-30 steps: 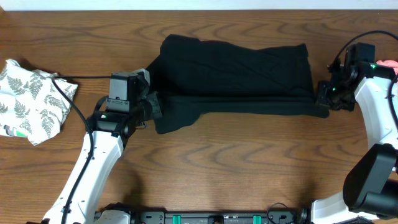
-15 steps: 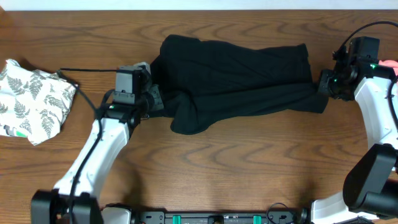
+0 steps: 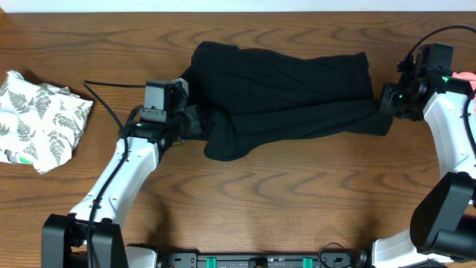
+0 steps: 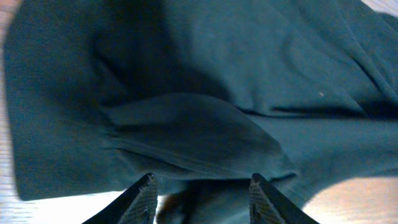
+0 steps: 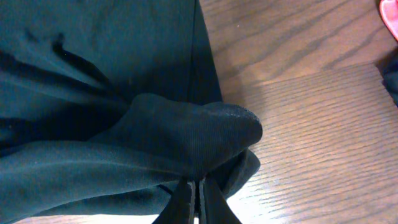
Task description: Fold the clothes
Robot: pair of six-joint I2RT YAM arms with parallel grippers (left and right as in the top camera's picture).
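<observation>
The clothes in play are a large black garment (image 3: 282,85) lying folded lengthwise across the far middle of the table. Its near left corner bulges in a loose fold (image 4: 193,134). My left gripper (image 3: 190,123) stands at that left end, and in the left wrist view it (image 4: 202,186) is open, the black fabric lying loose below and ahead of the fingers. My right gripper (image 3: 386,109) is at the garment's right end, where it (image 5: 199,186) is shut on a pinched hump of black fabric (image 5: 193,134).
A white fern-print cloth (image 3: 37,123) lies crumpled at the far left. A pink-red item (image 3: 467,77) shows at the right edge, also seen as a red corner (image 5: 390,12) in the right wrist view. Bare wood table (image 3: 297,193) lies in front of the garment.
My right gripper carried its end of the garment's near edge a little toward the far side, and it went slack. My left gripper then opened and let go. The right stays shut on its end.
</observation>
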